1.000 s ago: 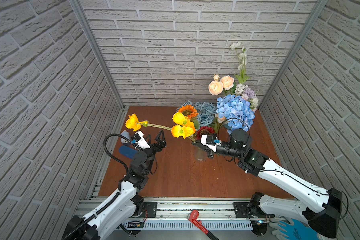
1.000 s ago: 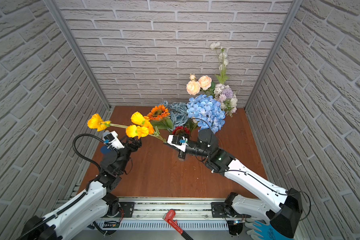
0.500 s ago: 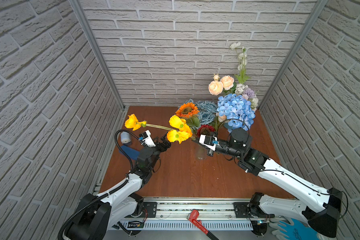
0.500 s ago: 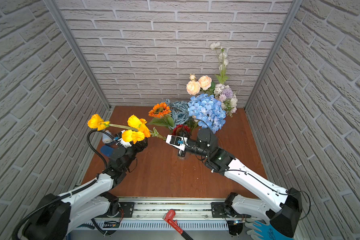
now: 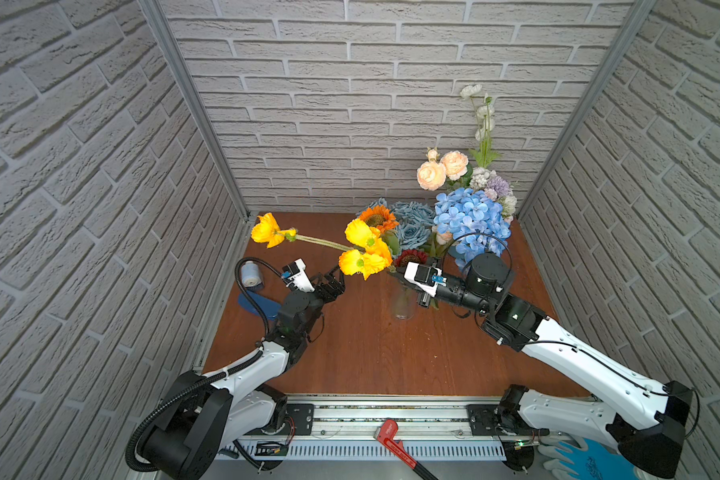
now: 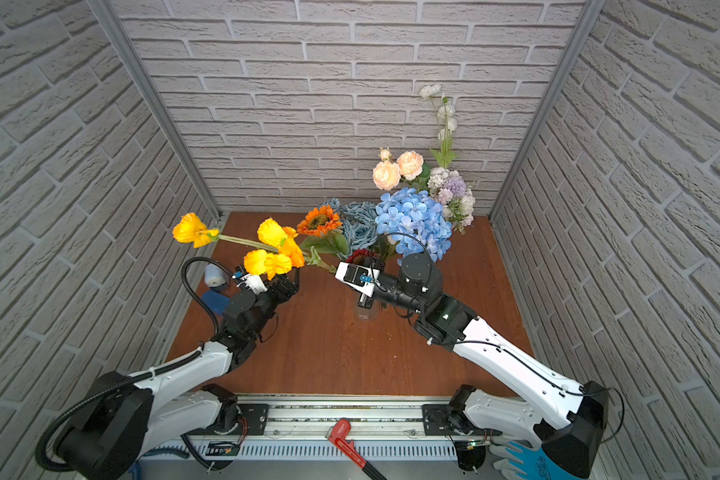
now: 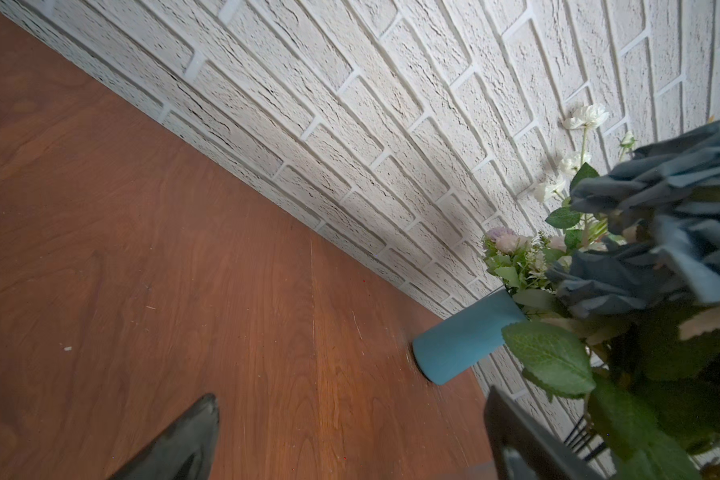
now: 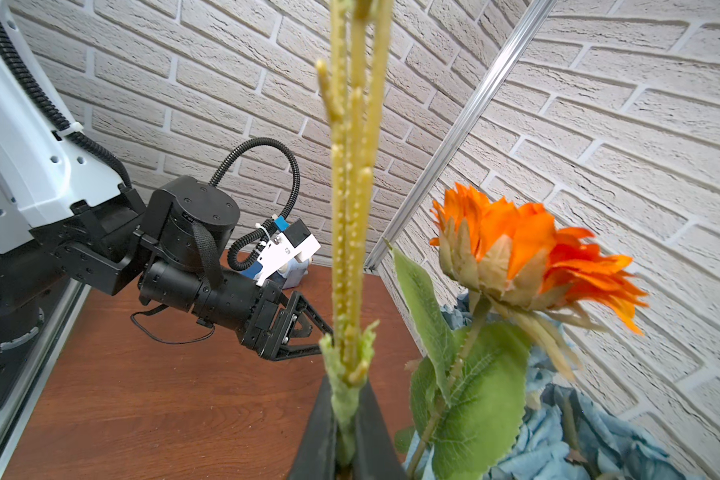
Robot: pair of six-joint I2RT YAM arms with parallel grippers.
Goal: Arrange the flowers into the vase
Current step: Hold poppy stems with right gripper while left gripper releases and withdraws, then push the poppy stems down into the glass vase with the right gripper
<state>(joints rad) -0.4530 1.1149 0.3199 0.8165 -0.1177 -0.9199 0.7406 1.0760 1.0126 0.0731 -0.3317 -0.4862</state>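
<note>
Right fingers (image 8: 321, 432) pinch one yellow-flowered stem (image 8: 350, 208); left fingers (image 7: 184, 440) spread, empty; two sunflowers (image 5: 377, 216), two peach roses (image 5: 431, 175).

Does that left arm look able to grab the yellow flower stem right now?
Likely no: the left gripper is open but well below the yellow flower stem. The right gripper is shut on its lower end.

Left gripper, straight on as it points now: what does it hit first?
Probably nothing close: ahead of the left gripper, jaws open, lies bare table, then the back wall. The blue vase stands aside; depth unclear.
</note>
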